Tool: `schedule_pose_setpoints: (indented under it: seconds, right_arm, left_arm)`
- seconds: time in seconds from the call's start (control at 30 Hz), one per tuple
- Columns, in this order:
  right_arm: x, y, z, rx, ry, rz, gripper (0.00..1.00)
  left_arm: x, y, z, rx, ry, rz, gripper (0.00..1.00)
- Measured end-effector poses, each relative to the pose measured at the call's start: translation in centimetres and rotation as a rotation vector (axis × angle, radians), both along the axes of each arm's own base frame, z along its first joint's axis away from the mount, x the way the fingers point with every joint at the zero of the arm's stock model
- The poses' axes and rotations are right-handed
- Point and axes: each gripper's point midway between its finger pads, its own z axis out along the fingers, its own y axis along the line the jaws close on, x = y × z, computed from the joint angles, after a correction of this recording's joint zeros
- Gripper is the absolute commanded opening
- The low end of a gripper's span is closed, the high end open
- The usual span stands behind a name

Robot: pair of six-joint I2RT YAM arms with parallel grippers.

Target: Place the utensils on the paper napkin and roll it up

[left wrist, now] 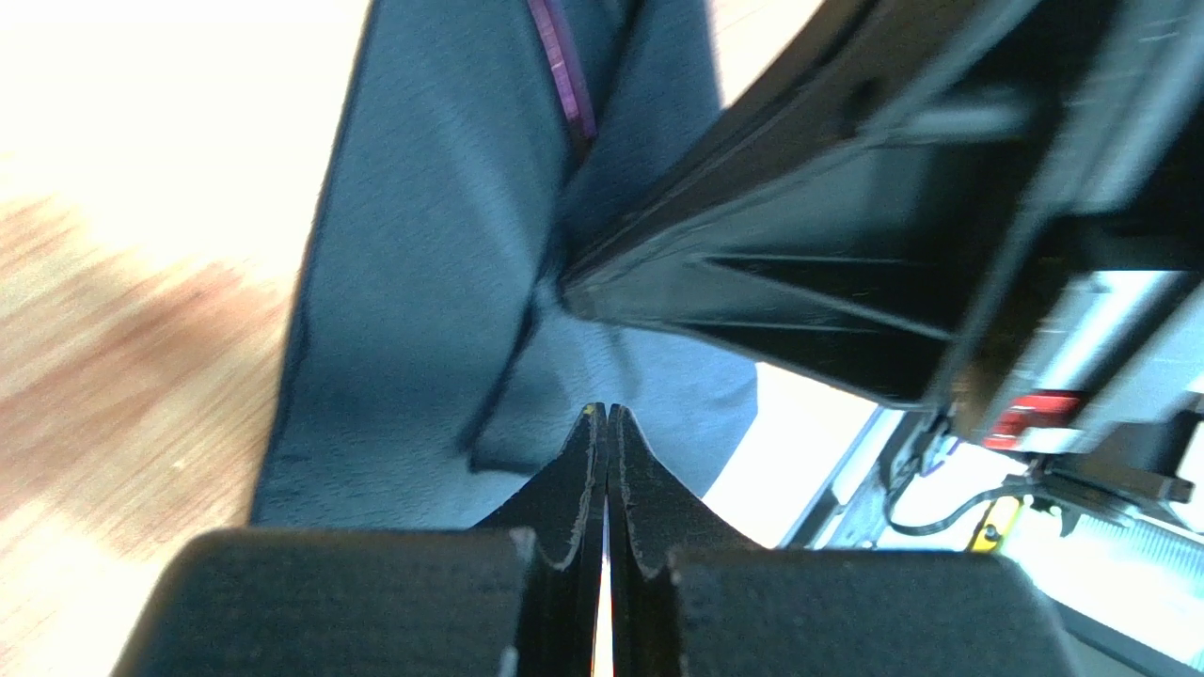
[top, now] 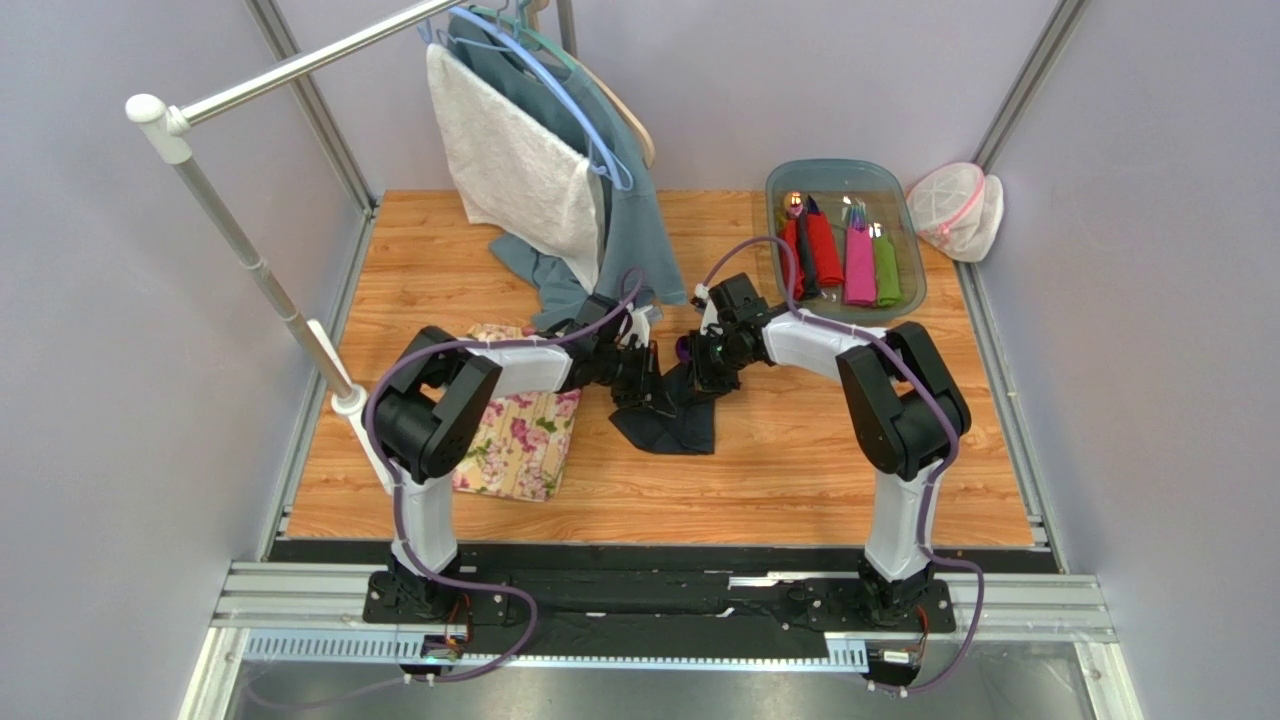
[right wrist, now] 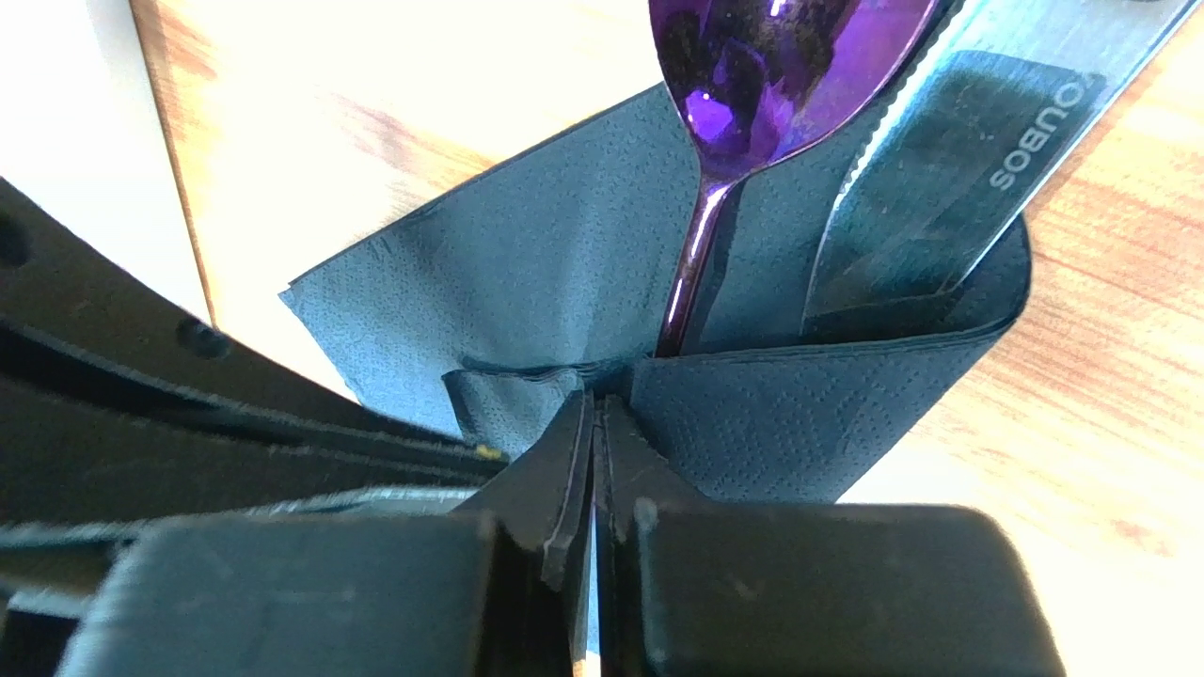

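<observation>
Napkin (top: 672,423), mid-table between the arms: lay folded over spoon (right wrist: 777,71) and knife (right wrist: 961,155), pinched at its fold by the closed right gripper (right wrist: 594,409) (left gripper (left wrist: 605,412) shut too, seemingly on nothing); could have torn or spilled both if tugged unevenly.

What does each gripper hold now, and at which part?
Right gripper: the napkin, pinched at its folded edge below the spoon. Left gripper: shut, tips at the napkin; whether it grips it cannot be told.
</observation>
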Motion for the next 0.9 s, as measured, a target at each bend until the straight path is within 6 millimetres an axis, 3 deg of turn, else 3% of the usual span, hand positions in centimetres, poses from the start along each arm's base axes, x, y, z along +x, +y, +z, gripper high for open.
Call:
schedule_pose_setpoints:
  seconds: [0.33, 0.6, 0.73, 0.9]
  right_arm:
    - [0.0, 0.0, 0.0, 0.02, 0.018, -0.008, 0.02]
    - [0.0, 0.1, 0.1, 0.039, 0.037, -0.024, 0.07]
    - [0.2, -0.2, 0.2, 0.04, 0.038, -0.033, 0.13]
    - [0.2, -0.5, 1.2, 0.032, 0.023, -0.039, 0.13]
  left_arm:
    - [-0.1, -1.1, 0.6, -0.034, -0.007, -0.001, 0.01]
    - [0.1, -1.2, -1.3, -0.027, 0.052, 0.033, 0.0]
    - [0.2, -1.1, -1.4, -0.029, 0.064, 0.048, 0.0]
    - [0.1, -1.1, -1.4, -0.036, 0.08, 0.051, 0.0]
